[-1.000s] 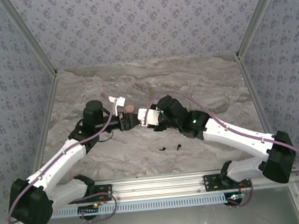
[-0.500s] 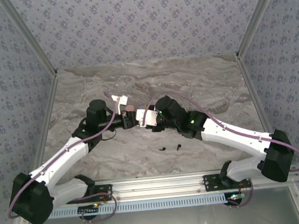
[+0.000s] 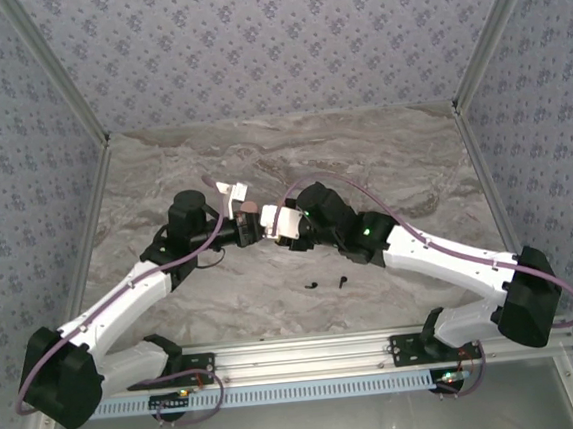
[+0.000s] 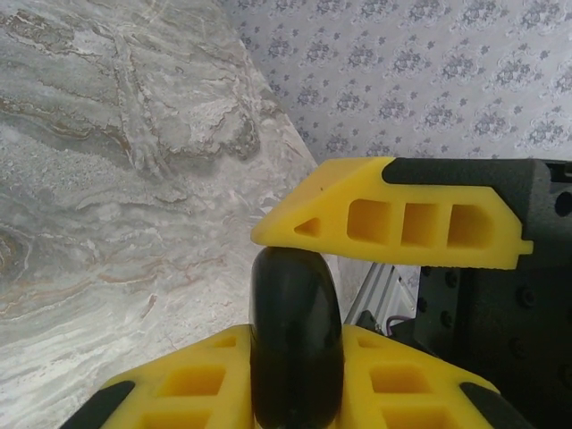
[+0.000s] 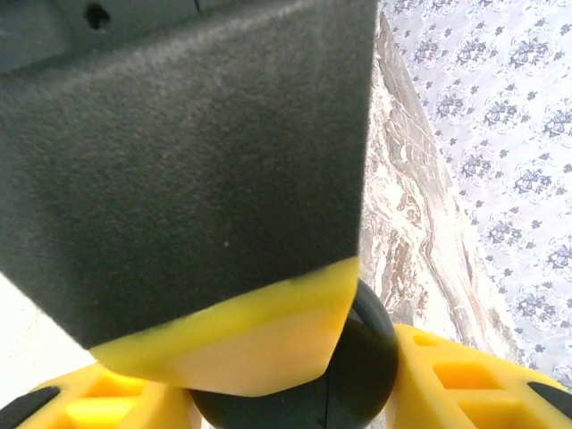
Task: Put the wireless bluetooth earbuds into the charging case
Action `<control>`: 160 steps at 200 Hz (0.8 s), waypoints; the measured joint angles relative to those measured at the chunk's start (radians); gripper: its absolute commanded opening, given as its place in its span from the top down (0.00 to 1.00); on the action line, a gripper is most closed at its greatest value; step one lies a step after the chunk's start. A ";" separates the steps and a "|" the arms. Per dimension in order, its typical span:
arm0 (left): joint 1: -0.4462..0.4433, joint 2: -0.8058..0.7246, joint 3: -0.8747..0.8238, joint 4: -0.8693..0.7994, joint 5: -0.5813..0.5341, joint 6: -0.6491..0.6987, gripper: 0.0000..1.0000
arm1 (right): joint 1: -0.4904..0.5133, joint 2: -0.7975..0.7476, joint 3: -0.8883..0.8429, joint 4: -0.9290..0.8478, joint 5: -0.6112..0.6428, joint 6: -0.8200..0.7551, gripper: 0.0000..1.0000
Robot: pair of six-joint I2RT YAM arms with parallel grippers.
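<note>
Two tiny black stemmed earbuds (image 3: 314, 285) lie loose on the marble bench (image 3: 392, 160), just in front of the right arm. The left gripper (image 4: 273, 286) has its jaws clamped on a glossy, round black charging case (image 4: 295, 349), seen edge-on. The case also sits between the jaws of the right gripper (image 5: 295, 389), but I cannot tell whether they grip it.
</note>
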 measured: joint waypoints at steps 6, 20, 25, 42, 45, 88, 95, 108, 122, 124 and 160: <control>-0.001 0.000 0.000 0.000 0.000 0.002 0.84 | -0.003 0.000 0.000 0.000 -0.006 0.005 0.41; -0.004 0.000 0.003 -0.001 -0.003 0.002 0.86 | -0.013 0.000 0.000 -0.001 -0.016 0.022 0.33; -0.004 0.000 0.003 -0.001 -0.002 0.002 0.86 | -0.018 -0.001 0.000 -0.002 -0.021 0.029 0.30; -0.004 0.000 0.004 -0.002 -0.003 0.011 0.88 | -0.038 -0.004 0.000 -0.008 -0.034 0.050 0.22; -0.004 0.000 0.004 -0.002 -0.003 0.014 0.88 | -0.042 -0.005 0.000 -0.010 -0.038 0.049 0.21; -0.004 -0.032 0.004 -0.001 -0.048 0.112 0.90 | -0.120 -0.118 -0.036 -0.034 -0.141 0.097 0.15; -0.004 -0.044 0.004 0.003 -0.055 0.137 0.92 | -0.139 -0.150 -0.052 -0.030 -0.167 0.111 0.15; -0.004 -0.069 0.002 0.024 -0.070 0.185 0.93 | -0.174 -0.209 -0.082 -0.022 -0.216 0.138 0.18; -0.004 -0.097 -0.005 0.058 -0.078 0.246 0.94 | -0.206 -0.261 -0.107 -0.012 -0.267 0.169 0.23; -0.004 -0.102 -0.006 0.063 -0.078 0.258 0.95 | -0.210 -0.269 -0.109 -0.010 -0.275 0.169 0.23; -0.005 -0.129 -0.011 0.121 -0.080 0.428 0.98 | -0.229 -0.295 -0.109 0.008 -0.363 0.193 0.27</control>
